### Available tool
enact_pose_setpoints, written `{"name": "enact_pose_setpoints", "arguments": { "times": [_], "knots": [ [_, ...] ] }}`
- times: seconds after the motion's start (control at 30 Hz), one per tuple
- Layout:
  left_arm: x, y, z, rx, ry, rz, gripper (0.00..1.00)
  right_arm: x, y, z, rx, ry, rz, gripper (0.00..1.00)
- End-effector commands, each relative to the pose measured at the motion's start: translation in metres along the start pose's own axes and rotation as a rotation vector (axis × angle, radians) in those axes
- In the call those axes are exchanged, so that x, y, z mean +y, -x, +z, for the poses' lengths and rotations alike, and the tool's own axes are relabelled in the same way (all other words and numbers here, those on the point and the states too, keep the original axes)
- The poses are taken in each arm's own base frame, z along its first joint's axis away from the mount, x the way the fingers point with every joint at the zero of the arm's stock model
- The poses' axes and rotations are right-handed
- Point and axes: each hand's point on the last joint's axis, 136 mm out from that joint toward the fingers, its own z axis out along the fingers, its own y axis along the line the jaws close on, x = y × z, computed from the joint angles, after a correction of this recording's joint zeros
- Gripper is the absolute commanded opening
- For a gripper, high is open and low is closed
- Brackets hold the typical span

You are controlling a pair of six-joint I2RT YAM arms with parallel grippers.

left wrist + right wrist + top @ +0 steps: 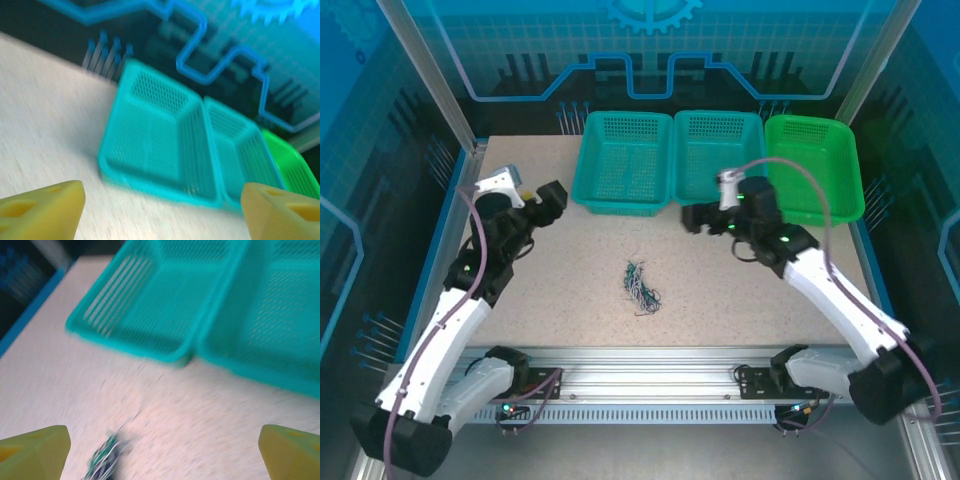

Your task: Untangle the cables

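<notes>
A small tangle of thin cables [640, 286], green, purple, dark and whitish, lies on the table in the middle, nearer the front. The same bundle [102, 460] shows blurred at the bottom of the right wrist view, left of centre between the yellow fingertips [35, 450]. My left gripper [554, 196] hovers at the back left, well away from the tangle, open with nothing between its fingers. My right gripper [692, 216] hangs right of centre near the baskets, behind and to the right of the tangle, also open and empty.
Three mesh baskets stand along the back edge: a teal one [623, 163], a second teal one [719, 150] and a green one [812, 166]. In the left wrist view the first teal basket [155, 145] lies straight ahead. A metal rail [650, 380] runs along the front.
</notes>
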Motion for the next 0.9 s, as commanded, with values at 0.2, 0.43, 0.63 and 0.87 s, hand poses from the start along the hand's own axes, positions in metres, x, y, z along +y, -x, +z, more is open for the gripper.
{"name": "enact_pose_setpoints", "arguments": {
  "times": [0.2,0.43,0.63,0.87],
  "knots": [
    [0.003,-0.157,0.027,0.599,0.119,-0.157,0.81,0.08,-0.124,0.07,0.423,0.176,-0.199,0.96],
    [0.017,-0.165,0.039,0.585,0.189,-0.117,0.8,0.098,-0.194,0.118,0.564,0.122,-0.334,0.96],
    [0.023,-0.162,0.032,0.584,0.219,-0.106,0.85,0.088,-0.211,0.133,0.573,0.039,-0.484,0.47],
    [0.001,-0.161,0.028,0.622,0.134,-0.204,0.85,0.108,-0.17,0.087,0.331,0.209,-0.644,0.1]
  ]
}}
